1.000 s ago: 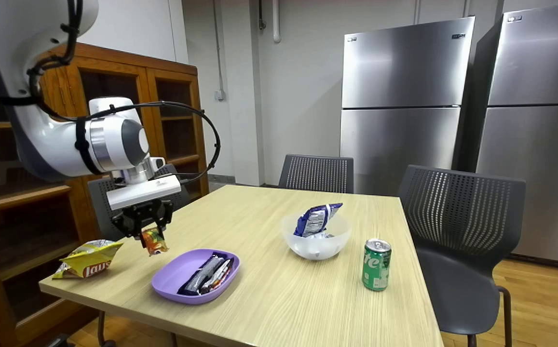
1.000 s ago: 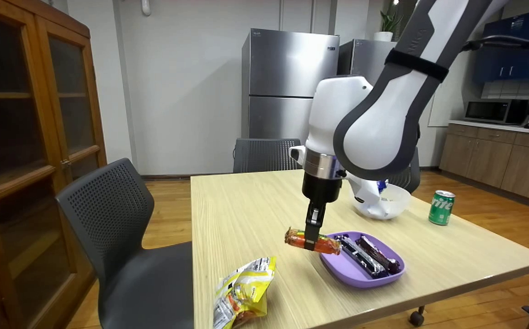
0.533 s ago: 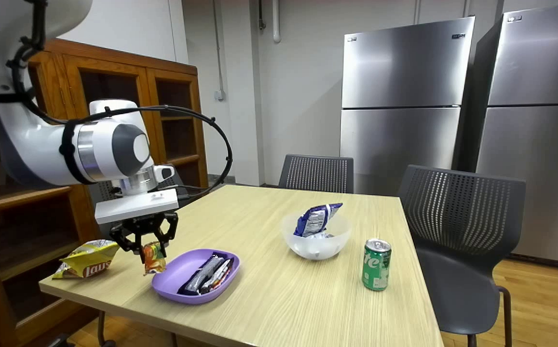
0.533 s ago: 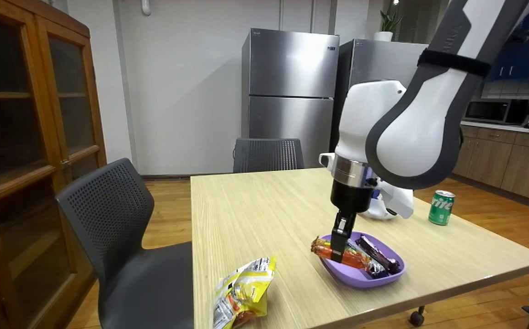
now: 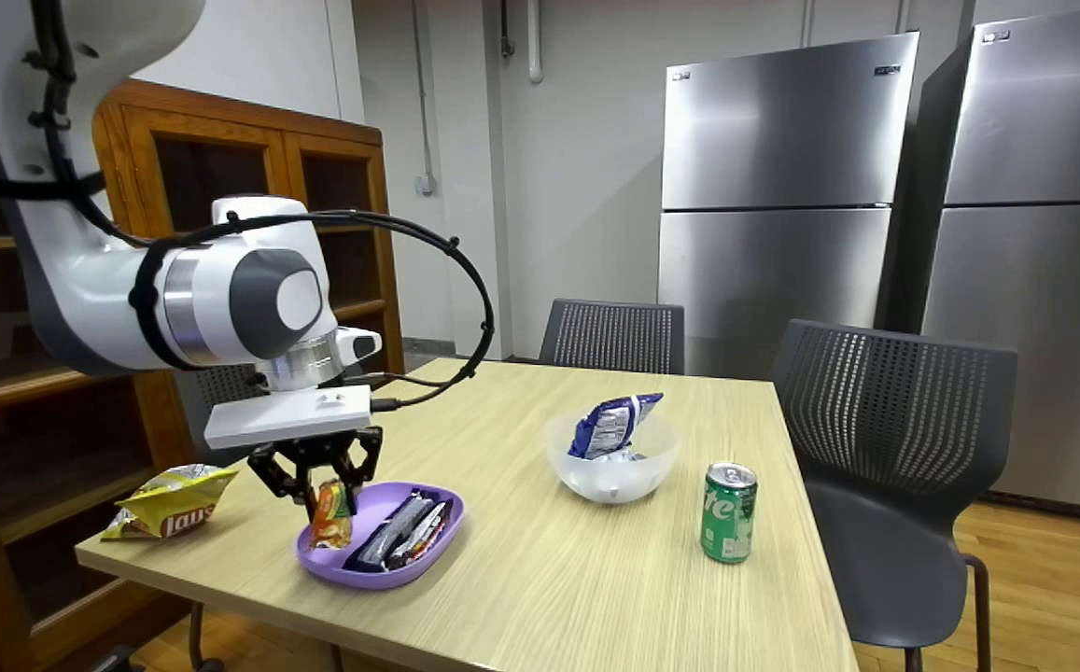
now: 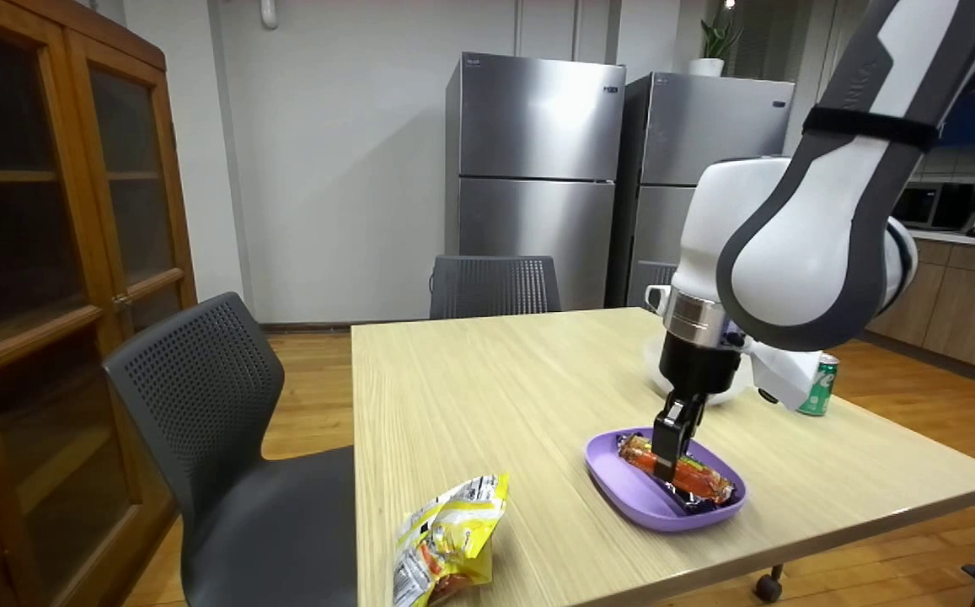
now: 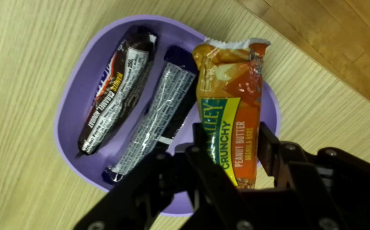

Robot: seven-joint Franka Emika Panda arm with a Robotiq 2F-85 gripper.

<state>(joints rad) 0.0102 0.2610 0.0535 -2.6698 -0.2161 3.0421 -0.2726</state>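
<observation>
1. Gripper (image 7: 231, 140) pinches an orange granola bar (image 7: 232, 92) across its width, the fingers only as far apart as the wrapper between them.
2. Its label faces the wrist camera, one crimped end sticking out beyond the fingertips; in an exterior view the granola bar tilts slightly.
3. Directly beneath is a purple plate (image 7: 73, 127); whether the bar touches it or its contents, I cannot tell.
4. Two more wrapped bars lie side by side in the plate: a dark bar with a silvery panel (image 7: 165, 105), nearer the gripper, and a brown chocolate bar (image 7: 121, 92).
5. On the pale wooden table (image 5: 540, 579), a yellow Lay's bag (image 5: 175, 504) sits near the edge. Well apart from it are a white bowl (image 5: 610, 485) holding a tilted blue packet (image 5: 612, 427), and a green can (image 5: 728, 523).
6. Around stand dark grey chairs (image 5: 894, 420), a wooden cabinet (image 6: 83, 320) and two steel refrigerators (image 5: 782, 140).
</observation>
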